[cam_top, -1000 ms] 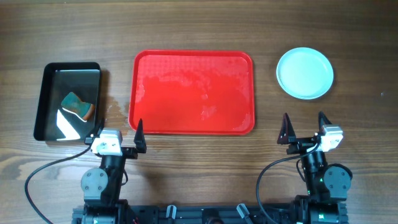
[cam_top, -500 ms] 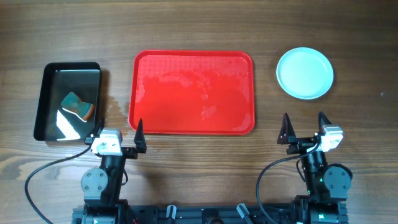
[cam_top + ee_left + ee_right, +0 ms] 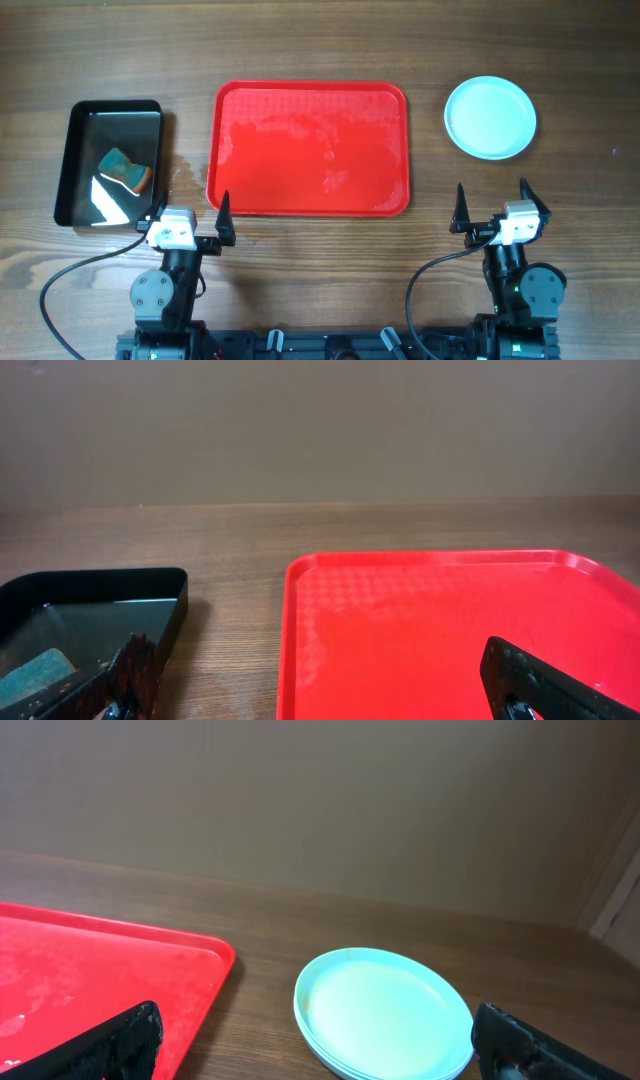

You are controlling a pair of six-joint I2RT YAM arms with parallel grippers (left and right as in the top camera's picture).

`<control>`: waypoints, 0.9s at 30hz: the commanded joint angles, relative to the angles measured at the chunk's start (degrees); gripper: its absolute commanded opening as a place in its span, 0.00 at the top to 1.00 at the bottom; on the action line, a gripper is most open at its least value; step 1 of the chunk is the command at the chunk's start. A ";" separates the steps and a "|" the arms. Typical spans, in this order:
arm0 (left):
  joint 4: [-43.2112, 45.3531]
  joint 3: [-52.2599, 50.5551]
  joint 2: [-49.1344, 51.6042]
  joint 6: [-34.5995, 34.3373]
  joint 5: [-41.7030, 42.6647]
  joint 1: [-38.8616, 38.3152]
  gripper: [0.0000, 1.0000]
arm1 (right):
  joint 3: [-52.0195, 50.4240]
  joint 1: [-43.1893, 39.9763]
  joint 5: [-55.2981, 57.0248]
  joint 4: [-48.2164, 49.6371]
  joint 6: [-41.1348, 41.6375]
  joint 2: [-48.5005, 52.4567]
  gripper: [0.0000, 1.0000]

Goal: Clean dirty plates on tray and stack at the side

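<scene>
Beyond right hand (image 3: 492, 198), plates (image 3: 490, 118) stacked, right of tray (image 3: 308, 150); left hand (image 3: 190, 208) at tray's near-left corner; both spread.

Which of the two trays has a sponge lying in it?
The smaller black tray on the left: a teal and orange sponge lies in it. The larger red tray in the middle shows only its wet-looking surface.

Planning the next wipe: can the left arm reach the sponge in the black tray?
Probably yes: the left pincer is open, and the sponge lies uncovered in the black tray, with nothing between.
</scene>
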 commanded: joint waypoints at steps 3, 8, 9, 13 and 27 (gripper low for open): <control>0.02 -0.55 -0.68 1.11 -0.96 0.42 0.00 | -0.13 -0.24 3.17 -0.20 3.50 -0.70 0.00; 0.04 -0.55 -0.68 1.11 -0.96 0.42 0.00 | -0.13 -0.24 3.15 -0.22 3.78 -0.70 0.00; 0.02 -0.55 -0.68 1.11 -0.96 0.42 0.00 | -0.13 -0.24 3.13 -0.22 3.80 -0.70 0.00; 0.04 -0.55 -0.68 1.11 -0.96 0.42 0.00 | -0.13 -0.22 3.15 -0.22 4.07 -0.70 0.00; 0.04 -0.55 -0.68 1.11 -0.96 0.42 0.00 | -0.13 -0.13 3.19 -0.22 5.05 -0.70 0.00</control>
